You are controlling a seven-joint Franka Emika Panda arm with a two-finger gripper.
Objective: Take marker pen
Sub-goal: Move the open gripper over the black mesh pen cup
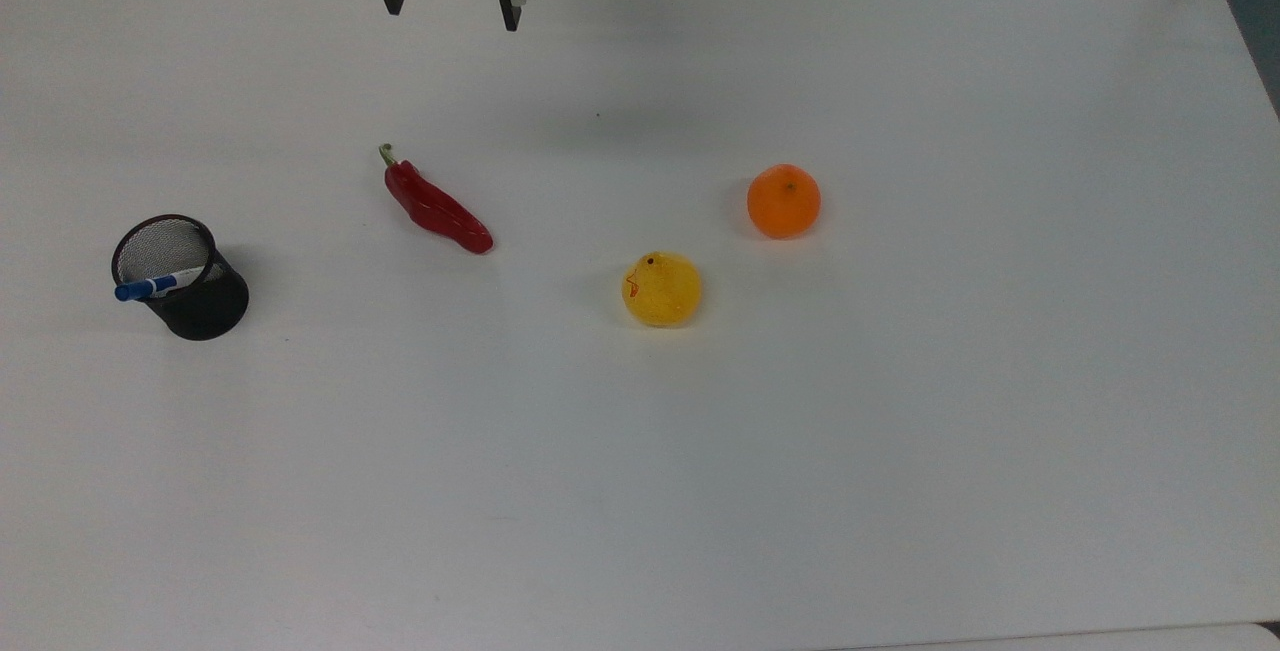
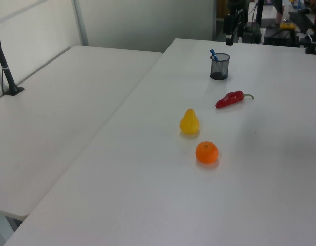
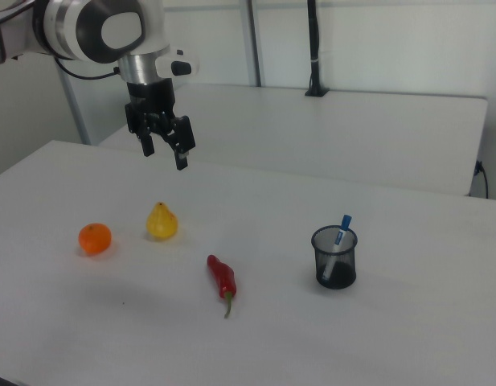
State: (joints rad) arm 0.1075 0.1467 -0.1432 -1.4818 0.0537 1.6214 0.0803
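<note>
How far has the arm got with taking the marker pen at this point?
Nothing looks done yet. The marker pen stands in the black mesh cup, leaning on its rim, blue cap up. The hand is open, holds nothing and hangs above the table, well away from the cup, with the red chilli to the right of the cup in the top view. Left: reach the cup, grip the pen, lift it out.

Red chilli (image 1: pixel 437 207), orange fruit (image 1: pixel 783 201), black mesh cup (image 1: pixel 185 279).

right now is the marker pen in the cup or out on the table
In: the marker pen leans inside the black mesh cup, blue cap above the rim.
</note>
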